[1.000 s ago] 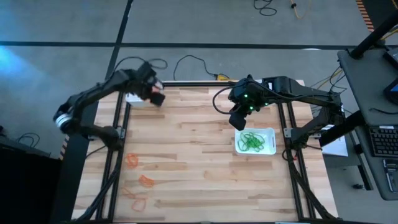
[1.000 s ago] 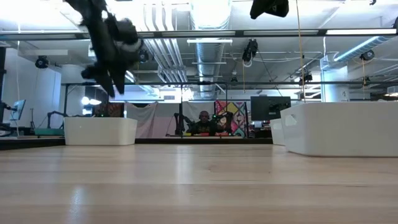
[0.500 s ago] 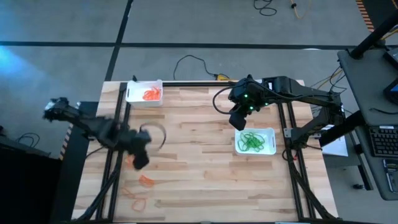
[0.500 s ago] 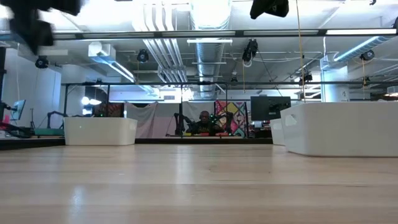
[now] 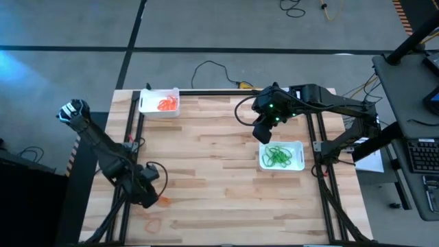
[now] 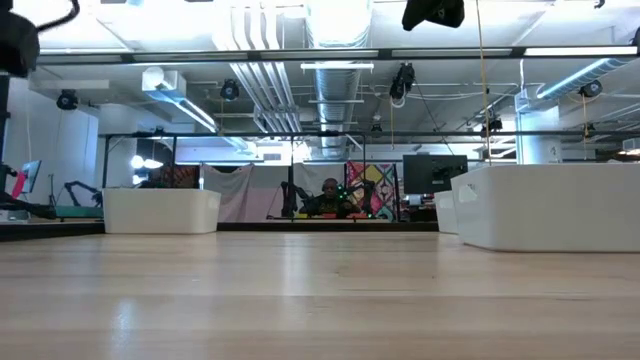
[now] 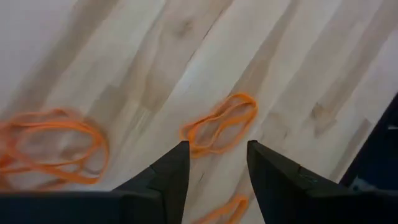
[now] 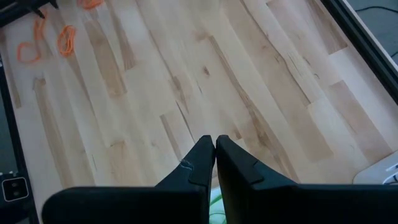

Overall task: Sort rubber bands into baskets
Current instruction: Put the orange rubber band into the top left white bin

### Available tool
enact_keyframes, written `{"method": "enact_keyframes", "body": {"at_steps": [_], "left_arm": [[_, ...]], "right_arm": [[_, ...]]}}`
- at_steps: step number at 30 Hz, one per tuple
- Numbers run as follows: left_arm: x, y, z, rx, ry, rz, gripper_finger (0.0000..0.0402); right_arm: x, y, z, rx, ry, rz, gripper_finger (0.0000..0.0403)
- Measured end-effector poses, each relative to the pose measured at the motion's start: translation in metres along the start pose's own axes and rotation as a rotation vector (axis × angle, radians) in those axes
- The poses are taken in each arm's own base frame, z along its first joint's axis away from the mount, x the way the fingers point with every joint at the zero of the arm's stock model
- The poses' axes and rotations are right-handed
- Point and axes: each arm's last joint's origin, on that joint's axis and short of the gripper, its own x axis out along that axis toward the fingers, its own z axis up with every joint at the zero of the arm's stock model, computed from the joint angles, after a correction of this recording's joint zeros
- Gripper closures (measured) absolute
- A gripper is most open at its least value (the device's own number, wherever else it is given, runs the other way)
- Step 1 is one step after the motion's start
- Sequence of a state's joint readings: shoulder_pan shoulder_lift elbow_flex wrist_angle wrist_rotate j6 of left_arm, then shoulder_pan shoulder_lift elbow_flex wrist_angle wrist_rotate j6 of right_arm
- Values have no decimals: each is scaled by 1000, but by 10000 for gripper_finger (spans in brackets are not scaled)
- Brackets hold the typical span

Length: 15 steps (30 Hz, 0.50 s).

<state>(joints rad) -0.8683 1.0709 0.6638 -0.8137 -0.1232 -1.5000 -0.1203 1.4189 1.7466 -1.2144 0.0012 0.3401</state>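
Here, we find the loose orange rubber bands [image 5: 162, 200] lying flat on the table [image 5: 219, 171] at its near-left part, and we take them as our landmark. In the left wrist view one orange loop [image 7: 221, 123] lies just beyond the tips of the left tool [image 7: 216, 163], whose two fingers stand a little apart and have hold of nothing; a larger tangle of orange bands [image 7: 46, 145] lies to one side of it, and a further orange piece [image 7: 222, 210] shows between the fingers lower down. From above, the left tool [image 5: 145, 191] hangs right beside the bands, touching none that we can make out, and one more band [image 5: 153, 223] lies nearer the table's front edge.

Well apart from these bands, at the far-left corner, a white basket [image 5: 159, 102] holds orange bands. Across the table from them, a second basket [image 5: 281, 156] holds green bands [image 5: 277, 156]. The right tool [image 5: 263, 132] hovers just beside that basket's far edge; in its wrist view its fingers [image 8: 200, 163] are pressed together on nothing, and the orange bands [image 8: 65, 38] show far off.

In the low view we see three basket walls [image 6: 161, 212] [image 6: 548, 205] against the room behind.
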Motion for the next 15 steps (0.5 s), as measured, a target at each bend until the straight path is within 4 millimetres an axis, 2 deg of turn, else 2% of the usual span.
{"method": "enact_keyframes", "body": {"at_steps": [9,15], "left_arm": [[36,21,-5,-115,17,127,297],[44,8,-6,-12,35,70,318]], "right_arm": [[0,0,0,0,0,0,390],[0,0,0,0,0,0,390]]}}
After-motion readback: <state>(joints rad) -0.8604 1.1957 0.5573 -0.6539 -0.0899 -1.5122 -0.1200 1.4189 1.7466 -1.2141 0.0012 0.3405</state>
